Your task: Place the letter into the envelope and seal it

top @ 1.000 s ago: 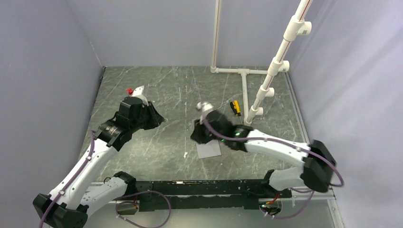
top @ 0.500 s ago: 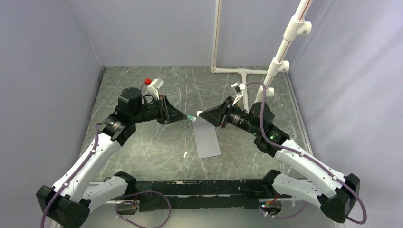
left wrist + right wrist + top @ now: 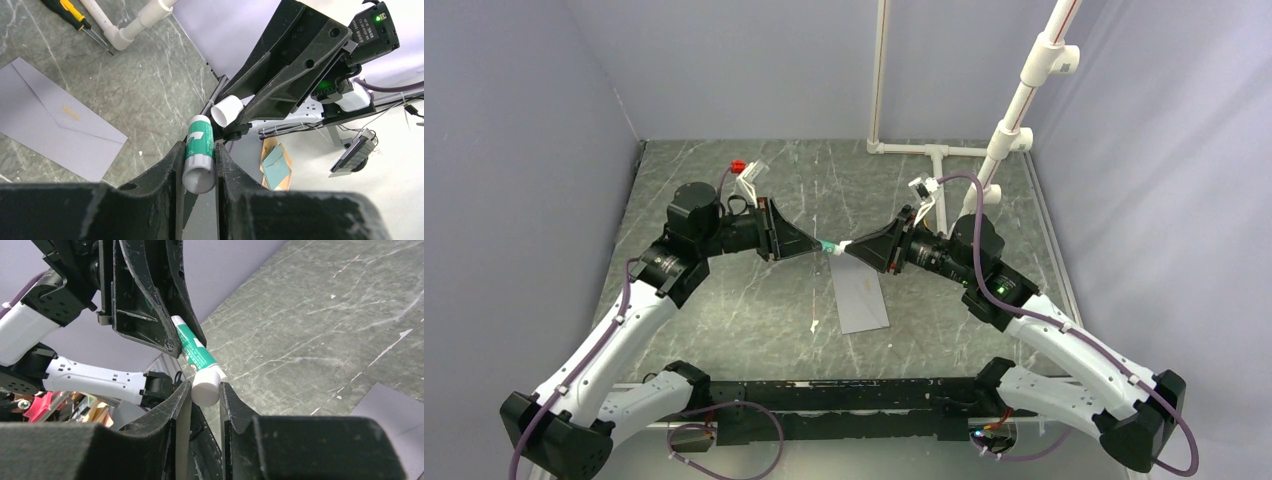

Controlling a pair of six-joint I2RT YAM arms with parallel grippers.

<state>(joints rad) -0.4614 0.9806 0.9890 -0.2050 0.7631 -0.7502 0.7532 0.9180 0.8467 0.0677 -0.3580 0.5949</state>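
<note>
left jaws clamp the glue stick [image 3: 199, 152] body, right jaws its cap [image 3: 206, 388], stick level between them over the envelope [image 3: 861, 300]

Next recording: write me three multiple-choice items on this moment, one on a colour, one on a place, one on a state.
1. What colour is the flat paper envelope? A. grey B. red C. yellow
2. Where is the green-and-white glue stick? A. lying on the envelope B. aloft between the left tool and right tool C. on the pipe
3. The left tool is: A. open and empty B. shut on the glue stick C. pressing the envelope
Answers: 1 A, plainly grey. 2 B, each tool holds one end. 3 B, it clamps the tube.
</note>
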